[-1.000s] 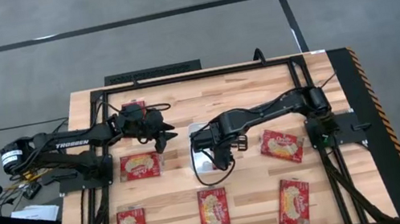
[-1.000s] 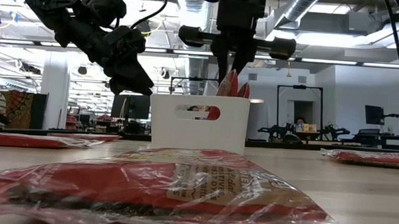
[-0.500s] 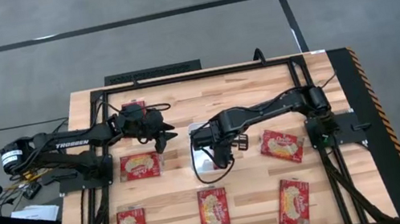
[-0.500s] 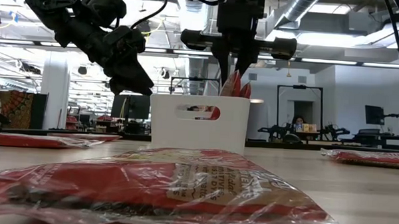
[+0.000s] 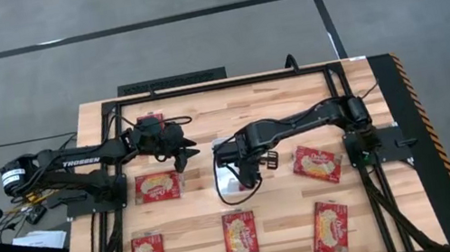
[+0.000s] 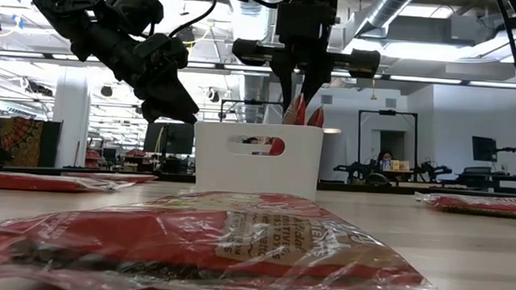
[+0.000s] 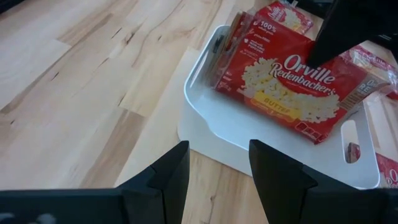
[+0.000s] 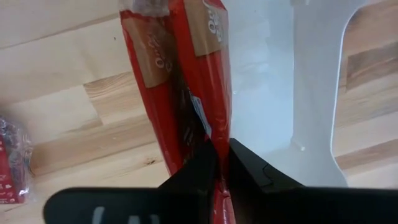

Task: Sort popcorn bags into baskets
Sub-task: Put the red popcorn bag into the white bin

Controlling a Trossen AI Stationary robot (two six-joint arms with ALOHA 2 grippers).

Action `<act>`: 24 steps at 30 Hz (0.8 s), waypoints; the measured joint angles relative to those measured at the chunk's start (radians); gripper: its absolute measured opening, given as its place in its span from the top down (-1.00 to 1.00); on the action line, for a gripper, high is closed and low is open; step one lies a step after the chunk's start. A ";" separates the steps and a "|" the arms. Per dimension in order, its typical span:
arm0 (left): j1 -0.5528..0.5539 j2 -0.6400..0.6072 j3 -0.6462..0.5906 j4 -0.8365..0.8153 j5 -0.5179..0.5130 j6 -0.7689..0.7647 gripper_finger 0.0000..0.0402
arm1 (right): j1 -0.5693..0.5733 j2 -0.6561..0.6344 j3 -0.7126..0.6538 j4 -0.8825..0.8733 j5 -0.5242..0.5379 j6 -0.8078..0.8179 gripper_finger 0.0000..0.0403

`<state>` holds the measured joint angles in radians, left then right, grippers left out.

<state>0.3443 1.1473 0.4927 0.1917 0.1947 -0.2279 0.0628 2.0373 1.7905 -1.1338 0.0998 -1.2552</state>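
Fingers of the right gripper (image 6: 300, 84) point straight down over the white basket (image 6: 257, 160), pinching the top edge of an upright popcorn bag (image 8: 205, 81); the right wrist view shows the two tips (image 8: 249, 163) nearly together with red plastic between them. Holding the packet by its edge keeps it on end, so it can stand beside the bags already below the fingers instead of lying flat and filling the bin. Whether the pinch is loosening I cannot tell.

Fingers of the left gripper (image 7: 217, 168) stand apart with nothing between them, hovering just beside the basket's rim and angled toward it. That arm seems to be waiting clear of the other's work.

Ahead of the left fingers, one bag leans across the inside of the basket with another upright against its wall. Six more bags (image 5: 241, 236) lie flat on the counter (image 5: 250, 108), one partly under the left gripper, so sorting looks roughly half done.
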 joint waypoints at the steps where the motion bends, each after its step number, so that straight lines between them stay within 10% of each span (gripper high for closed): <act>1: 0.000 0.000 0.000 0.000 0.000 0.000 0.24 | 0.000 0.000 0.000 -0.003 0.000 0.000 0.72; 24: 0.000 0.000 0.000 0.000 0.000 0.000 0.24 | -0.006 0.000 0.000 -0.011 -0.024 0.000 0.71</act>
<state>0.3447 1.1473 0.4927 0.1917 0.1947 -0.2281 0.0566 2.0373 1.7905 -1.1446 0.0753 -1.2549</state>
